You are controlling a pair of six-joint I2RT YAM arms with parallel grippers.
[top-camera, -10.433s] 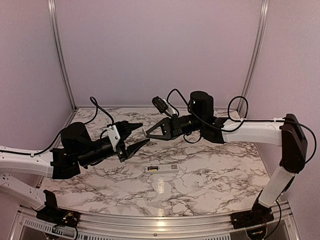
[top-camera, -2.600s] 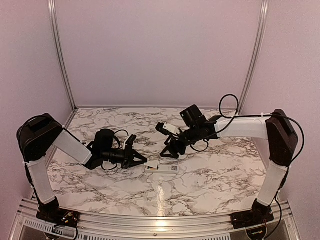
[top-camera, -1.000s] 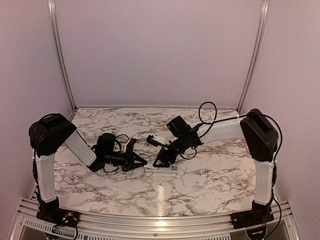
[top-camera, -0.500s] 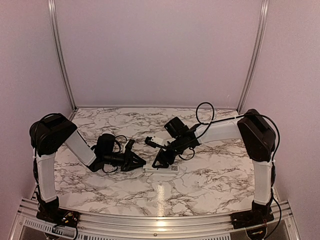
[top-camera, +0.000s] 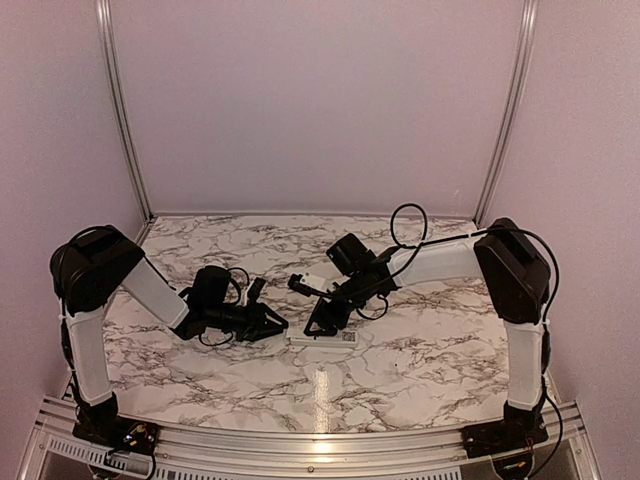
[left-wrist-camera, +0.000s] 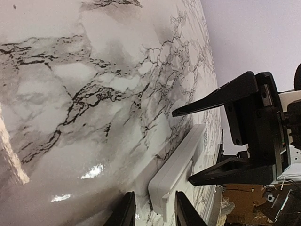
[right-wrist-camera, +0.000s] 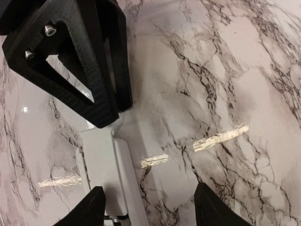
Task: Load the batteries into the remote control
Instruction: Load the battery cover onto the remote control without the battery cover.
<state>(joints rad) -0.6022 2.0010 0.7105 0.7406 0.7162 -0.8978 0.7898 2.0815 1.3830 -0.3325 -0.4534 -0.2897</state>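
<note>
Lying flat on the marbled tabletop [top-camera: 430,370], the slim white plastic remote control [top-camera: 322,338] sits with the left gripper [left-wrist-camera: 154,213] holding its jaws slightly parted about one end and the right gripper [right-wrist-camera: 151,207] spreading its jaws wide across the body, probably to steady it.

A glossy white marble-patterned tabletop [top-camera: 430,365] with dark grey veins fills the floor of the enclosure. Bright streaks of reflected light [top-camera: 322,385] lie on it near its front edge. Plain pale lilac wall panels [top-camera: 320,100] stand behind and to both sides. Two silver metal upright posts [top-camera: 118,110] [top-camera: 510,110] run up the back corners. A silver aluminium rail [top-camera: 300,452] borders the near edge.
</note>
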